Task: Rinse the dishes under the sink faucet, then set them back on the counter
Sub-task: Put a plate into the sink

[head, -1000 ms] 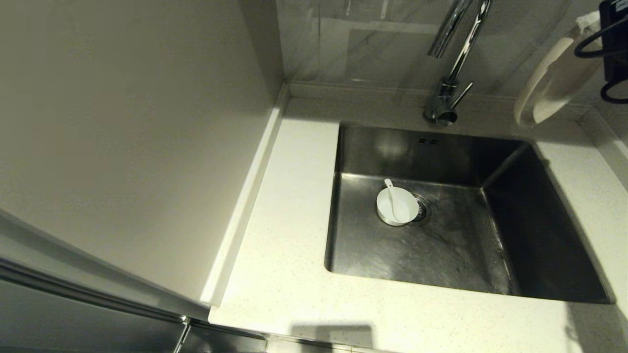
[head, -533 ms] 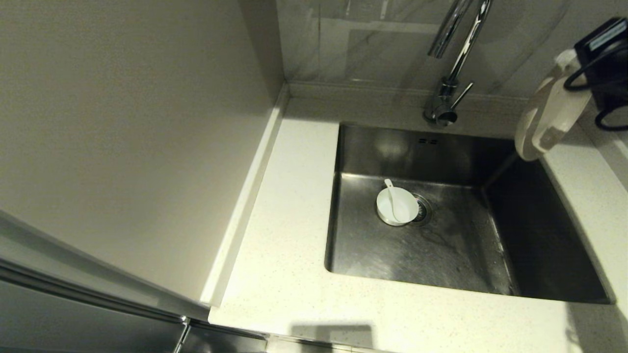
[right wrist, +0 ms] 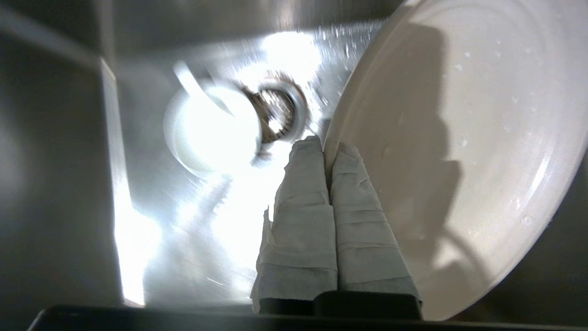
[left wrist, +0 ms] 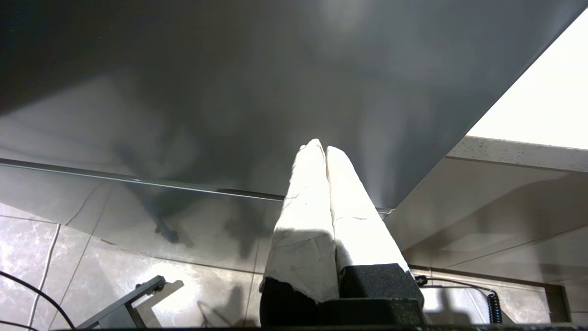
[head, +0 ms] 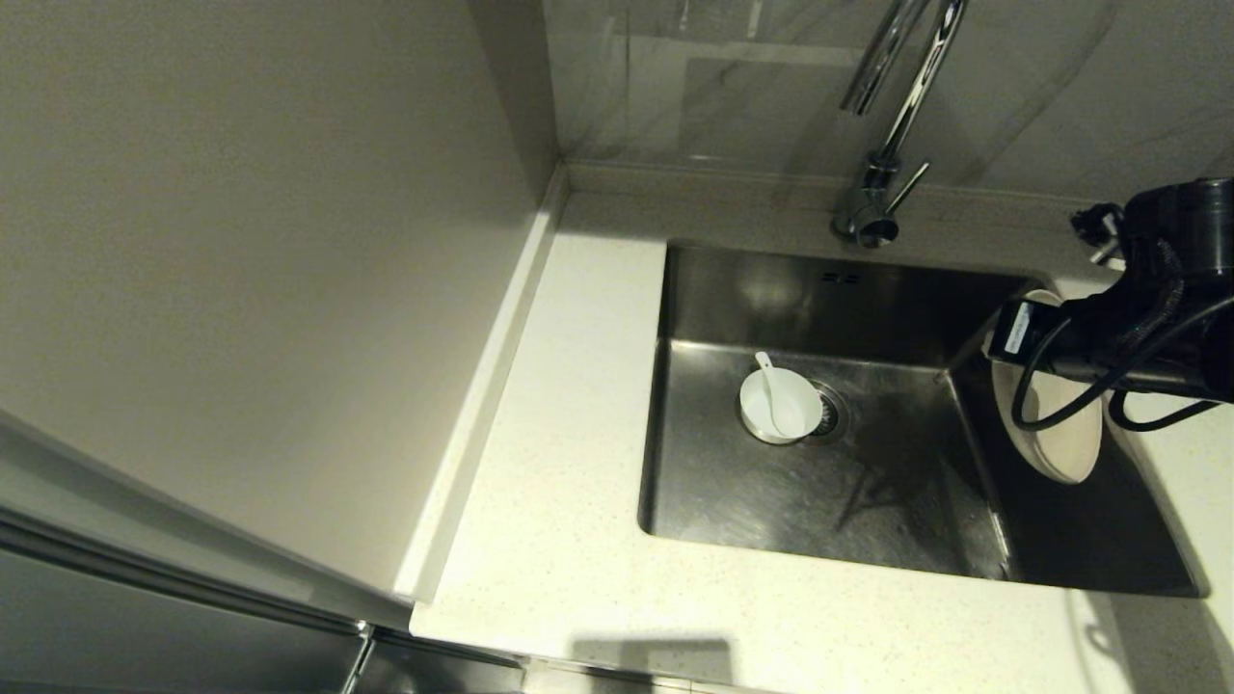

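Plate [head: 1065,448] held on edge over the sink's [head: 848,289] right side.
Right gripper [right wrist: 327,146] fingers pinch its rim; bowl [head: 783,405] with spoon [head: 768,381] sits by the drain; left gripper [left wrist: 325,149] fingers pressed together, parked.

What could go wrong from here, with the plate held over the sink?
The right gripper pinches only the rim of the wide cream-beige round plate, which stands on edge and carries water droplets; it might slip and drop into the deep stainless-steel sink. A fall or a low swing could also strike the small round white bowl and short white spoon beside the drain.
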{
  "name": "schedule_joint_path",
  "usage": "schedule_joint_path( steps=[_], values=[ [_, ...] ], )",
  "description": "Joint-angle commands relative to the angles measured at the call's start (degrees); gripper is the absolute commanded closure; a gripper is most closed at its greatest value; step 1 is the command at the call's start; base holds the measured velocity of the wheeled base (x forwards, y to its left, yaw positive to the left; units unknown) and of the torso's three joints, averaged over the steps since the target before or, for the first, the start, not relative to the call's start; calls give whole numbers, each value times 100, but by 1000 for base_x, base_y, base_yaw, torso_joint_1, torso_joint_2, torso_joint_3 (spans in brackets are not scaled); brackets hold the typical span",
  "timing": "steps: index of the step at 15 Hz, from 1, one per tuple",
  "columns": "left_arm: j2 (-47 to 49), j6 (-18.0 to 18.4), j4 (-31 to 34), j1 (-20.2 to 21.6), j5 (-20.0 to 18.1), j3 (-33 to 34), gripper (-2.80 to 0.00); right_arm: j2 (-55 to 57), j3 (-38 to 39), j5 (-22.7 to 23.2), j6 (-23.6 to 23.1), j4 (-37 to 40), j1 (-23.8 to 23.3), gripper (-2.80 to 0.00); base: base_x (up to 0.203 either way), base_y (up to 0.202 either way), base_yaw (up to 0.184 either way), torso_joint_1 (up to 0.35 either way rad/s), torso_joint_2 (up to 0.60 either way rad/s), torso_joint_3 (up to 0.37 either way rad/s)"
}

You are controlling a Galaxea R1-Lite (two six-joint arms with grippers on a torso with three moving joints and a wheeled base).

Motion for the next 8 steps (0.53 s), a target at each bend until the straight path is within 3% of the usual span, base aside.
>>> schedule_joint_path(
  steps=[1,5,8],
  values=[
    [-18,-1,-2,0,4,0,0,302,16,-4,-694,9,118,0,0,0,0,0,0,0],
    [-18,-1,-2,0,4,0,0,526,188,-17,-2331,32,249,0,0,0,0,0,0,0],
    [-18,-1,-2,0,4,0,0,861,303,-28,-2655,2,462,0,0,0,0,0,0,0]
  ],
)
